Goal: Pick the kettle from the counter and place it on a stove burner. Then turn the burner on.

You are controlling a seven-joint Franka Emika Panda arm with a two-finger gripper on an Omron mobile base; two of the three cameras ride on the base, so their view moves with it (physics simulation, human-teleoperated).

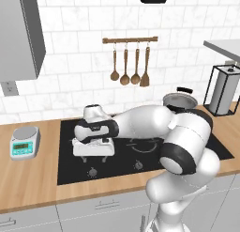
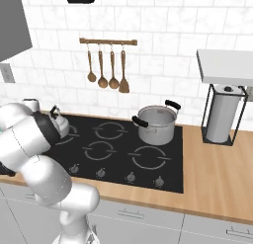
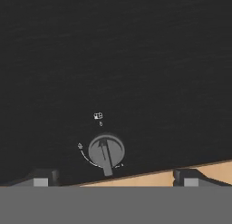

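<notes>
The small shiny kettle (image 2: pixel 60 124) stands on the left rear of the black cooktop (image 2: pixel 118 144), partly behind my arm. A grey arc of a stove burner (image 2: pixel 73 132) curves out beside it. My gripper (image 1: pixel 95 157) hangs open and empty over the cooktop's front left, above the leftmost knob (image 1: pixel 92 171). In the hand view that grey knob (image 3: pixel 106 151) lies just ahead of my gripper (image 3: pixel 115 178), between the two spread fingertips (image 3: pixel 43 178), with its pointer toward the wood counter (image 3: pixel 149 177) edge.
A bigger steel pot (image 2: pixel 155 123) with black handles sits on the right rear of the cooktop. Four more knobs (image 2: pixel 130 177) line its front edge. A kitchen scale (image 1: pixel 24 142) rests on the counter at left, and a paper towel holder (image 2: pixel 222 117) at right.
</notes>
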